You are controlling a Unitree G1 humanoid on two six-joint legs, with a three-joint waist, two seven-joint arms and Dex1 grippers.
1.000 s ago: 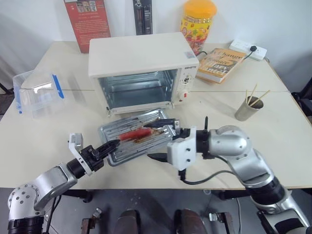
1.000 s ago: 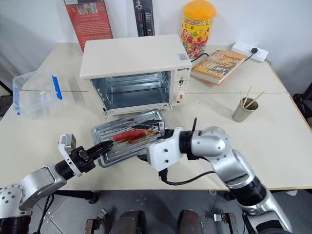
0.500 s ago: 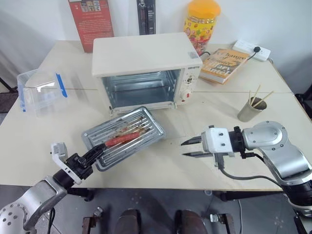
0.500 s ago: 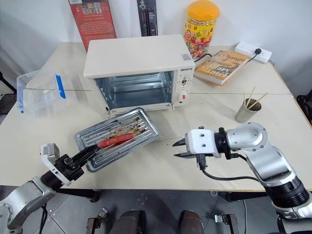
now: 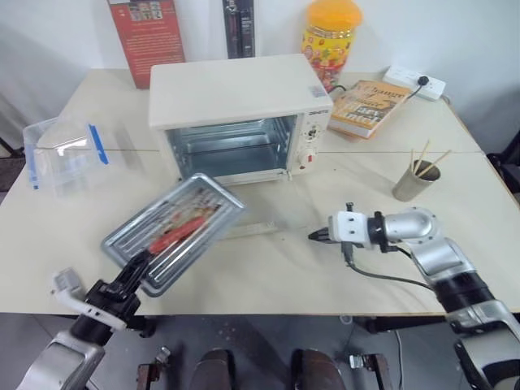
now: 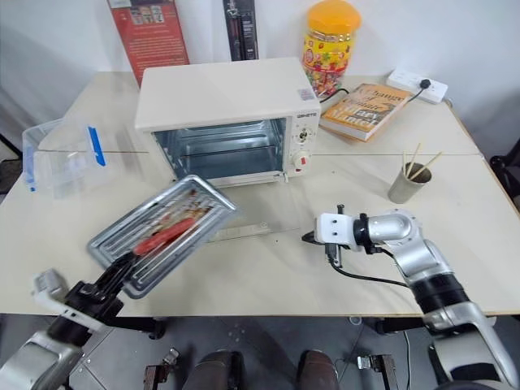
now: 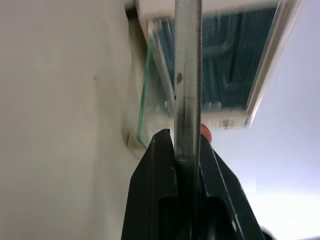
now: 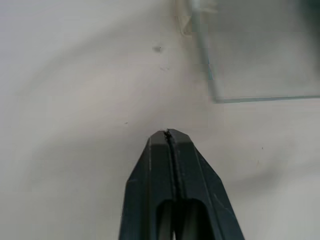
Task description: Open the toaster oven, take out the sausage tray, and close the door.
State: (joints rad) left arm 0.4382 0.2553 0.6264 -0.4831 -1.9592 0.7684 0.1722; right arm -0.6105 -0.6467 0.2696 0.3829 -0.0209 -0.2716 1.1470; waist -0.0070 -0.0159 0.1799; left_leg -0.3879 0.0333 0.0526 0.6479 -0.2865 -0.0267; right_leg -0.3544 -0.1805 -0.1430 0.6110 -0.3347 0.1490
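The sausage tray (image 5: 172, 232) has one red sausage (image 5: 173, 236) in it. The left gripper (image 5: 138, 264) pinches its near edge – the tray is tilted above the table (image 5: 268, 268). The toaster oven (image 5: 240, 118) behind is empty, its door (image 5: 248, 231) down flat. The right gripper (image 5: 312, 236) is closed, holding nothing.

Little lettering could be read with any certainty. The toaster oven (image 6: 218, 114) carried a short dark brand word at the top of its knob panel and a small sticker on its top near the right front corner, both too small to make out. The book (image 6: 364, 110) to the oven's right had "Change of" legible in its title; the red board (image 6: 159, 36) and the yellow-lidded jar (image 6: 330, 45) behind the oven both bore print that stayed illegible.
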